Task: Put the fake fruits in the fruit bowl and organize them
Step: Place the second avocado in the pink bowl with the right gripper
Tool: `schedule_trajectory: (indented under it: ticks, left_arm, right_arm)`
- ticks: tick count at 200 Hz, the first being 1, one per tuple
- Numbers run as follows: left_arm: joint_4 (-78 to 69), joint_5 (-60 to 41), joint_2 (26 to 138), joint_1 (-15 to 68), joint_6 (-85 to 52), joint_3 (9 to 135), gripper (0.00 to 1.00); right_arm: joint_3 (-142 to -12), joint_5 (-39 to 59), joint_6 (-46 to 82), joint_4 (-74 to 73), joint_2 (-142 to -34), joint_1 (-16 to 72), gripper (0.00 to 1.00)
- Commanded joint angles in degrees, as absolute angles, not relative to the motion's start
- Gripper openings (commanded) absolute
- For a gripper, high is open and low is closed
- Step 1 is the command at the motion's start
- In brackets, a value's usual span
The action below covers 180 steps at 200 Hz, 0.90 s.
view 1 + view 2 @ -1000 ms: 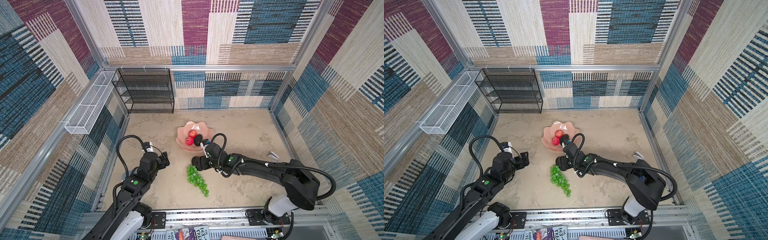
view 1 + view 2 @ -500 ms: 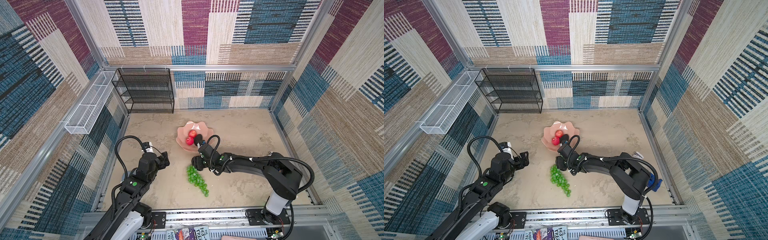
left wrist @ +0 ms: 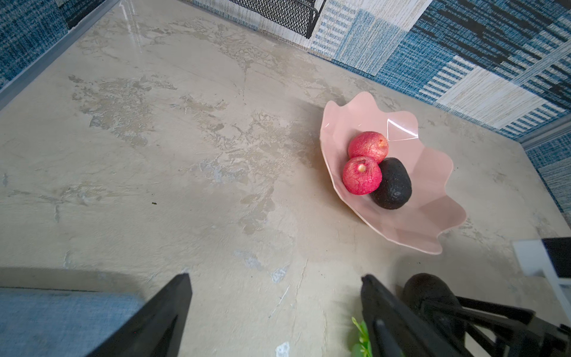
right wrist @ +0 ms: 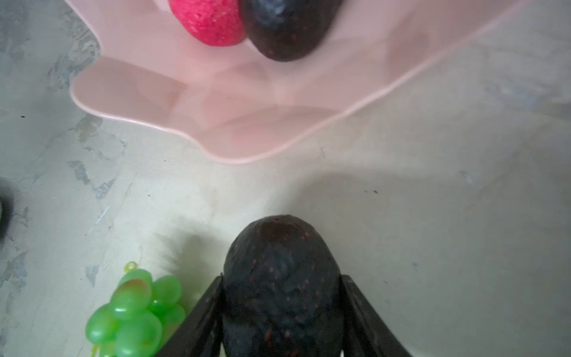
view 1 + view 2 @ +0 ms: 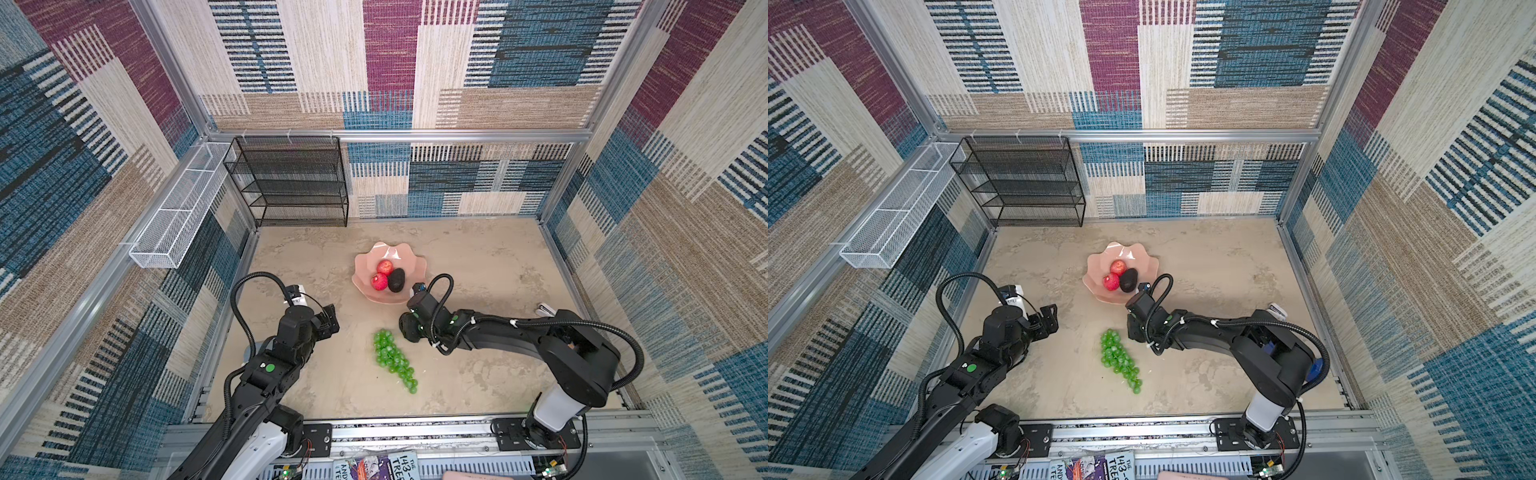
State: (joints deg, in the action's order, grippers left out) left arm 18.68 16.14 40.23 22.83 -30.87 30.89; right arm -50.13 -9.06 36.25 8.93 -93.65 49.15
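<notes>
Right wrist camera gave me the clearest look: the right gripper (image 4: 281,279) had its fingers (image 4: 205,309) pressed against both flanks of the loose avocado (image 4: 279,287), closed on it low over the bench (image 4: 432,216). It was just short of the near rim of the fruit bowl (image 4: 247,123), with the grapes (image 4: 133,309) just beside it. The frame cut off that avocado's lower part, and in both top views the gripper's body covered it entirely, so I could not tell whether it touched the bench. The bowl sat about mid-bench, somewhat nearer the back edge. It held the red apples (image 5: 378,281) and the bowl avocado (image 5: 396,279) bunched together, touching, and its right side was bare. The left gripper (image 3: 275,309) hovered with its fingers spread wide and nothing between them, well apart from the bowl toward the left edge. From its wrist camera the grapes were only a green sliver behind one finger. Bare bench ran from the bowl to the left edge and from the bowl to the right edge. A black mesh rack (image 5: 291,183) filled the back left corner. A small white thing (image 5: 544,309) at the right edge was too small for me to make out.
</notes>
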Motion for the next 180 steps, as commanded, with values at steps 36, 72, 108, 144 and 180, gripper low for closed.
schedule_trajectory:
  ticks: [36, 72, 108, 144, 180]
  left_arm:
    - [15.64, 16.27, 40.75, 22.71, -30.76, 30.68, 0.89]
    - [15.93, 16.00, 40.46, 22.63, -30.76, 30.85, 0.89]
    - [16.69, 16.67, 39.30, 22.59, -30.43, 30.80, 0.89]
    - [17.38, 17.58, 38.43, 22.50, -29.97, 31.20, 0.89]
    - [16.63, 17.58, 38.53, 22.35, -30.05, 30.94, 0.89]
  right_arm:
    - [-50.44, -15.56, 29.63, 12.94, -82.49, 46.96, 0.51]
    - [-59.65, -13.34, 14.88, 9.14, -85.50, 44.95, 0.50]
    - [-67.80, -6.72, -3.29, 4.28, -92.93, 43.94, 0.50]
    - [-72.74, -1.48, -13.83, 3.65, -99.81, 42.47, 0.50]
    - [-75.26, 0.84, -19.96, 2.46, -105.38, 42.28, 0.51]
